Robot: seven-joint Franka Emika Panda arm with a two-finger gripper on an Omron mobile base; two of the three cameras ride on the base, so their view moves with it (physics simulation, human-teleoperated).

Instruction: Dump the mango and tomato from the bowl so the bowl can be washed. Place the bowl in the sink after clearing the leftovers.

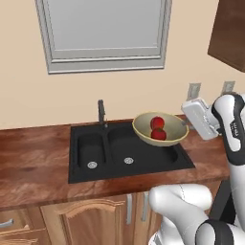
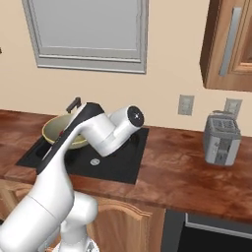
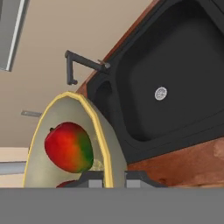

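Right under my hand camera the gripper (image 3: 114,178) is clamping the rim of the bowl (image 3: 65,131), one dark finger tip sitting inside the wall and the other outside it, so the jaws are closed on that pale yellowish edge. I'm looking into the bowl edge-on, and the mango (image 3: 69,147), red fading to green, is lying against its inner wall, with a sliver of red, the tomato (image 3: 65,183), peeking out just beneath it. Past the rim I'm seeing the sink (image 3: 175,65), black, with a silver drain (image 3: 161,93) in the wider basin and the dark faucet (image 3: 76,65) standing at the back edge.

From the left base camera I'm watching the bowl (image 1: 160,128) hanging above the right-hand, wider basin of the sink (image 1: 95,158), tilted slightly, both red fruits inside and touching each other. The white hand (image 1: 201,118) is reaching in from the right at the bowl's rim. The brown wooden tabletop (image 1: 33,158) is wrapping around the sink.

From the right base camera the arm is covering much of the bowl (image 2: 56,129); a silver toaster (image 2: 221,139) is sitting well apart on the tabletop to the right, below two wall outlets (image 2: 186,105)
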